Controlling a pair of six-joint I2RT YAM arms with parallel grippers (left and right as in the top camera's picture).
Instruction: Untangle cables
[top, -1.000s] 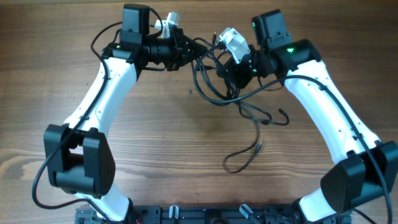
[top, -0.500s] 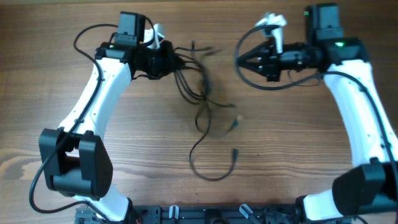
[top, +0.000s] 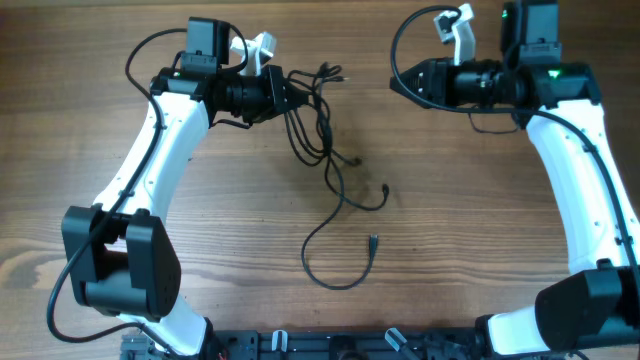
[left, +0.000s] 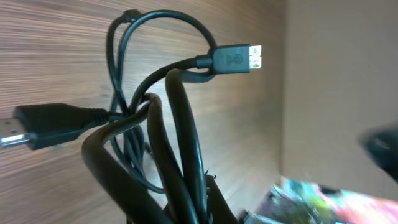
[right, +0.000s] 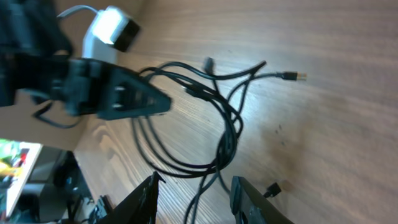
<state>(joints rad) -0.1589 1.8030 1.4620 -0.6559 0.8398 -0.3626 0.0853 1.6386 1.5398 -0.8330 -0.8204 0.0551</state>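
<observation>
The cables (top: 325, 150) are thin black cords. They hang as one bunch from my left gripper (top: 293, 93) at the back of the table and trail forward in a long loop to a loose plug (top: 373, 241). The left wrist view shows that gripper (left: 193, 208) shut on the cables (left: 180, 124), with a flat plug (left: 233, 59) sticking out above. My right gripper (top: 400, 82) is apart from the bunch, to its right, open and empty. In its own view the gripper (right: 196, 199) looks at the cables (right: 227, 124) hanging beyond its spread fingers.
The wooden table (top: 480, 250) is bare below the cords. The left arm's gripper (right: 124, 96) shows in the right wrist view, left of the bunch. Thicker black wires run along both white arms. A dark rail (top: 330, 345) lines the table's front edge.
My right gripper has opened, let go of the cables and swung away to the right. The bunch has swung left and hangs above the table, still held by the left gripper.
</observation>
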